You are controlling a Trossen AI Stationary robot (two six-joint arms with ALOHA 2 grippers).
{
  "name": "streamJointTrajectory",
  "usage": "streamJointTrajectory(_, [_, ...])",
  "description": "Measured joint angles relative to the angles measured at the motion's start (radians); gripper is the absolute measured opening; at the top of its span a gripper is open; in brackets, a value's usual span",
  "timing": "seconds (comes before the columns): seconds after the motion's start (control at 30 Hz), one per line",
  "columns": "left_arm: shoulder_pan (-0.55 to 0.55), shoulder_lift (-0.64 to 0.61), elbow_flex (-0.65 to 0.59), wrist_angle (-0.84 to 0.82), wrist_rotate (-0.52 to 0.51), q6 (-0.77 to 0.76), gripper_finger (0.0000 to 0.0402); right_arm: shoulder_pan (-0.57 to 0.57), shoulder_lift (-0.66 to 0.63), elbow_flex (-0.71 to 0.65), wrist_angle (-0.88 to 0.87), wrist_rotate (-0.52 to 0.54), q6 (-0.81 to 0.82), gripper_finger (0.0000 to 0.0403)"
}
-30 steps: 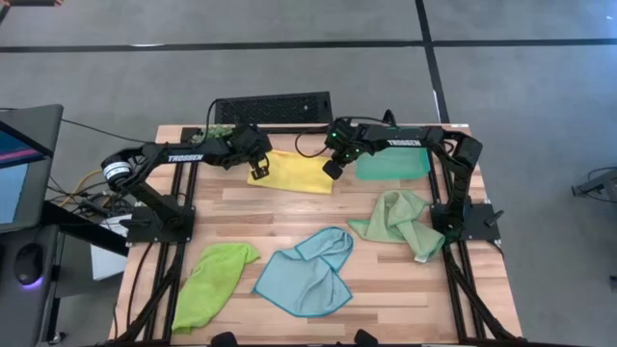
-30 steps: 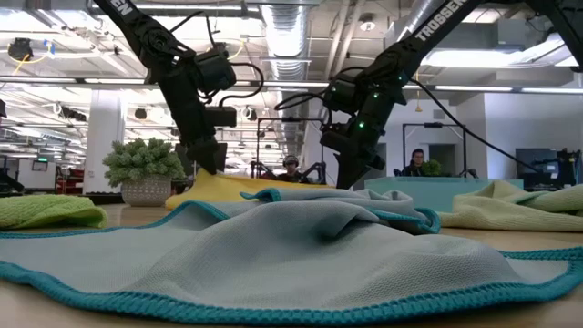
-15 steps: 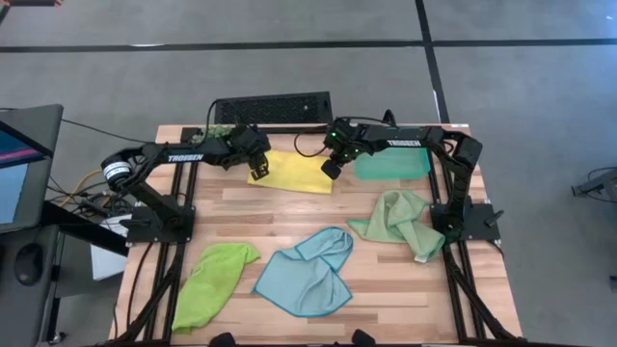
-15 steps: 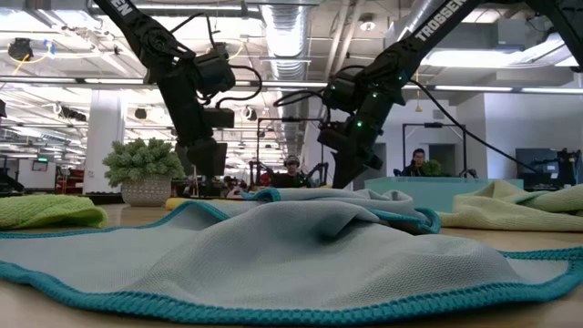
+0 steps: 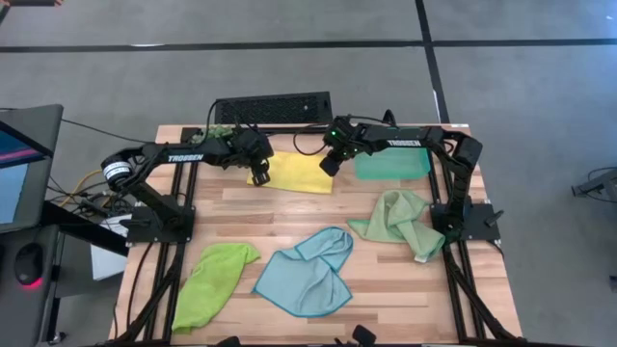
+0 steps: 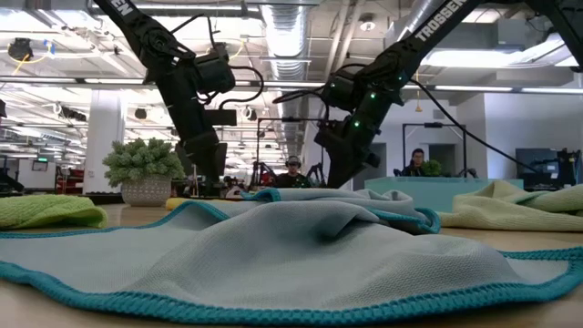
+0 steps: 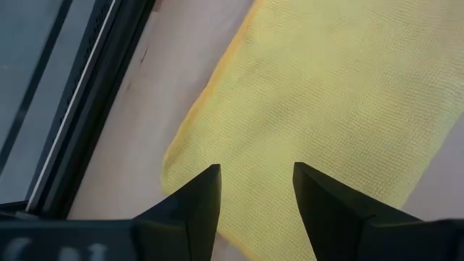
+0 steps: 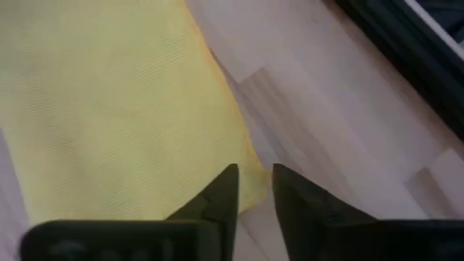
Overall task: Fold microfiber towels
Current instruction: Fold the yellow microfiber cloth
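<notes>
The yellow towel (image 5: 297,172) lies folded and flat on the wooden table near its far edge; it fills much of the left wrist view (image 7: 326,94) and the right wrist view (image 8: 109,94). My left gripper (image 5: 257,173) stands open just above the towel's left end (image 7: 254,181). My right gripper (image 5: 328,166) hangs over the towel's right end with a narrow gap between its fingers (image 8: 255,181). The light blue towel (image 5: 308,270), the lime green towel (image 5: 217,280) and the sage towel (image 5: 400,224) lie crumpled nearer the front.
A teal tray (image 5: 392,162) sits right of the yellow towel, close to my right arm. A black keyboard-like panel (image 5: 273,108) lies at the far edge, and a small potted plant (image 6: 143,173) stands at the far left. A person shows in the room behind (image 6: 291,169).
Both grippers have opened and let go of the yellow towel, the left one first. The towel's left end, which was held raised, has dropped and now lies flat. The left gripper has turned a little without shifting across the table.
</notes>
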Motion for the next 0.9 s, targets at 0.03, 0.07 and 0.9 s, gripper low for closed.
streamJointTrajectory(0.03, [0.000, 0.000, 0.000, 0.000, 0.000, 0.001, 0.0164, 0.000, -0.001, 0.000, 0.000, 0.007, -0.002, 0.0134])
streamJointTrajectory(0.07, [0.000, 0.000, 0.000, 0.000, 0.000, 0.003, 0.0163, 0.000, -0.003, 0.000, 0.000, 0.008, -0.003, 0.0146])
streamJointTrajectory(0.9, [-0.093, 0.002, -0.175, -0.040, 0.081, -0.136, 0.0001, 0.262, 0.017, 0.010, -0.006, 0.073, 0.062, 0.0006])
